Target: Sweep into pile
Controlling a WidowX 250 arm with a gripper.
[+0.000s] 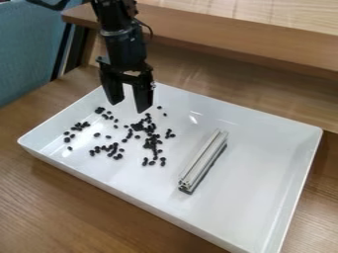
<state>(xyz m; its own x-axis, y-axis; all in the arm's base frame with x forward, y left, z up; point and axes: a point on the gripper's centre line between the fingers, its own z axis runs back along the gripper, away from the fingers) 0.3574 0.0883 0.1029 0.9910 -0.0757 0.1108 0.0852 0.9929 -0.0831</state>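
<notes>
– Please, where is the gripper (129, 106) at this moment?
– It hangs down from the arm (124, 47), in front of the far left part of the tray (264, 148). Its two fingers point downward and stand wide apart, and it has hold of nothing.
– Does it touch the tray?
– This I cannot tell from the camera view.
– And the beans (139, 127), how do they lie?
– They are small and black, and they are scattered over the left half of the tray. The thickest group is just below the fingers in the view, and it runs down in an uneven line. Some smaller groups lie to the left of it, and a few beans are single, apart from the others.
– What is the long thing?
– It is a pale bar (203, 160) with grooves. It lies aslant on the tray floor, to the right of the beans and apart from them. Its lower end shows a dark edge.
– On what does the tray stand?
– On a brown wooden worktop (66, 207). Behind it there is a wooden ledge (251, 42), and at the upper left something blue (26, 54).
</notes>
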